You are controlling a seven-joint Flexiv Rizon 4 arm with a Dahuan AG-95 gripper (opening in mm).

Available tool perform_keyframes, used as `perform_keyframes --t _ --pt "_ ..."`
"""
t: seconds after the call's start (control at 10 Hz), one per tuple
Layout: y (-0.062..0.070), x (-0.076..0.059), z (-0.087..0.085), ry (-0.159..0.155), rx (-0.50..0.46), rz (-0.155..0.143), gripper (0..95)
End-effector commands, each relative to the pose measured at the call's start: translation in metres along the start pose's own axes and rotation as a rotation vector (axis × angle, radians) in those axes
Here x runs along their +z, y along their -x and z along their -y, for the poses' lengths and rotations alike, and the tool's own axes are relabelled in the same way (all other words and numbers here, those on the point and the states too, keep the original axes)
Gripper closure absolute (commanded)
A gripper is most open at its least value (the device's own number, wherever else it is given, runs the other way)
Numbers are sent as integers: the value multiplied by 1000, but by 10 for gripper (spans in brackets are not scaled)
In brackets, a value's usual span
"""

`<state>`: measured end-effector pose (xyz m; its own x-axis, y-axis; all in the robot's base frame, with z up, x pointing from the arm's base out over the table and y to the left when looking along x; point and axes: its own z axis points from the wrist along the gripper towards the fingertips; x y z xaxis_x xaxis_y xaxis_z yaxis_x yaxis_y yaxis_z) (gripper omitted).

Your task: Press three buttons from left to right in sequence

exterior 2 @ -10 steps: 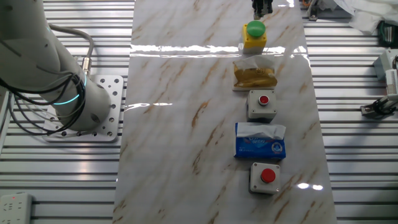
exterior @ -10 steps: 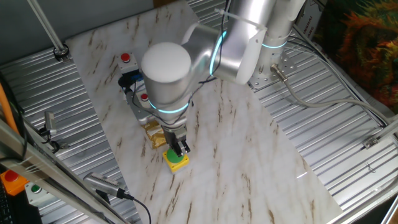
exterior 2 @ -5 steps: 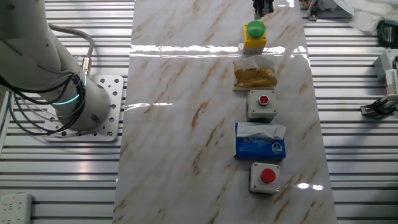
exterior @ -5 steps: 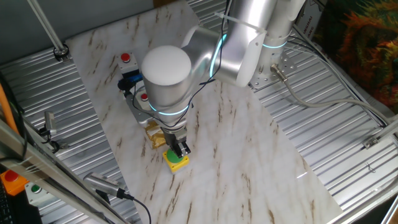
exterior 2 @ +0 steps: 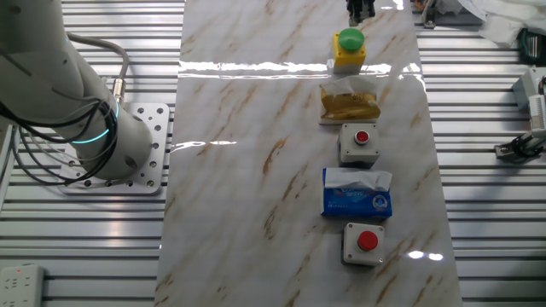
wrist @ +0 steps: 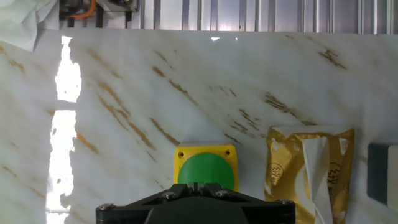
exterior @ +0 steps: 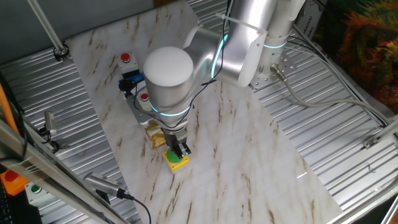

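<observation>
The three buttons stand in a row on the marble board (exterior 2: pixel 256 170). One grey-white box with a red cap (exterior 2: pixel 363 243) (exterior: pixel 126 59) is at one end, and a second (exterior 2: pixel 359 141) (exterior: pixel 144 98) is in the middle. At the other end is a yellow box with a green dome cap (exterior 2: pixel 349 47) (exterior: pixel 176 160) (wrist: pixel 206 169). My gripper (exterior: pixel 181 149) (exterior 2: pixel 360 8) (wrist: pixel 198 185) hangs just over the green dome, fingertips shut together with nothing between them. Whether they touch the dome I cannot tell.
A crinkled gold packet (exterior 2: pixel 349 102) (wrist: pixel 309 169) lies between the yellow box and the middle grey box. A blue tissue pack (exterior 2: pixel 357 194) lies between the two grey boxes. An orange box (exterior: pixel 11 180) sits off the board, beside ribbed metal table (exterior 2: pixel 486 170).
The arm has shifted very slightly over the yellow box. The buttons and packets have not moved.
</observation>
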<state>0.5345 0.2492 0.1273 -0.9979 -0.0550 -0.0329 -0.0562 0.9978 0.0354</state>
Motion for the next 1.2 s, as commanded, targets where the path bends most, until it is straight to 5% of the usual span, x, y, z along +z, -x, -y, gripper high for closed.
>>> perform_keyframes --t 0.1,1.2 --pt "0 0 1 -3 -4 3 950" --pt "5 14 4 -16 -16 25 950"
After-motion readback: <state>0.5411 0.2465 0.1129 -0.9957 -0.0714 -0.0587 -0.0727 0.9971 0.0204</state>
